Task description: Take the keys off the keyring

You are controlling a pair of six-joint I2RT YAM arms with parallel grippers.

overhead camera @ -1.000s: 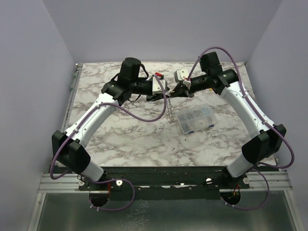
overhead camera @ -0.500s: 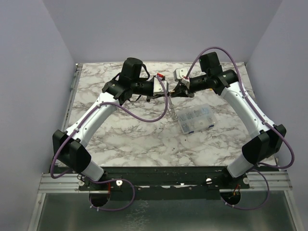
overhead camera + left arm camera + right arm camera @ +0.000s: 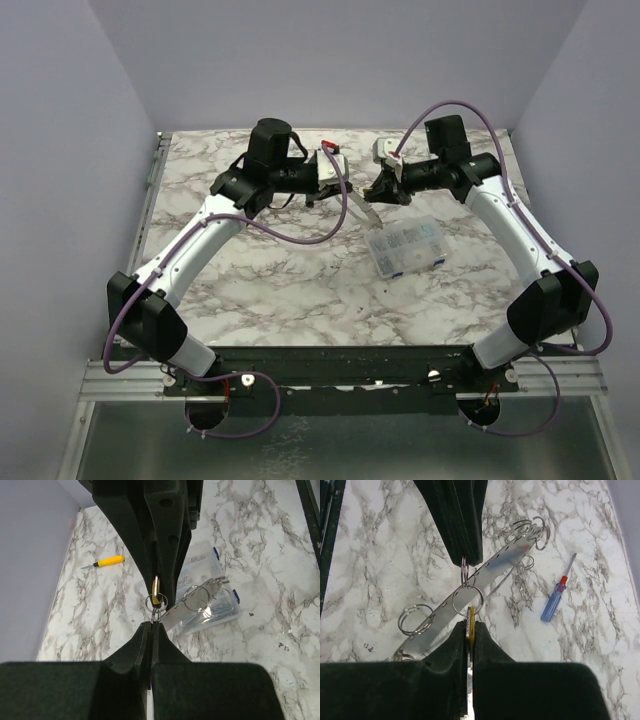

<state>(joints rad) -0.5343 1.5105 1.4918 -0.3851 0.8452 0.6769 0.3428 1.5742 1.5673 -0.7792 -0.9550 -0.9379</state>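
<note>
A yellow key [image 3: 471,616] hangs on a thin wire keyring [image 3: 468,600], which links through a smaller ring to a flat grey metal band [image 3: 487,572] with holes and more wire rings [image 3: 415,620] at its ends. My right gripper [image 3: 470,625] is shut on the yellow key. My left gripper [image 3: 151,624] faces it, shut on the small linking ring [image 3: 152,614]. Both grippers [image 3: 347,190] [image 3: 374,190] hold the set in the air over the far middle of the table. The key also shows in the left wrist view [image 3: 156,587].
A clear plastic compartment box [image 3: 405,247] lies below and right of the grippers. A blue-and-red screwdriver [image 3: 555,597] and a yellow-handled screwdriver [image 3: 105,561] lie on the marble table [image 3: 280,270]. Walls close in the far side and both flanks.
The grippers have drawn slightly apart, the right arm shifting right. The metal band, which hung straight down, now slants and sits higher.
</note>
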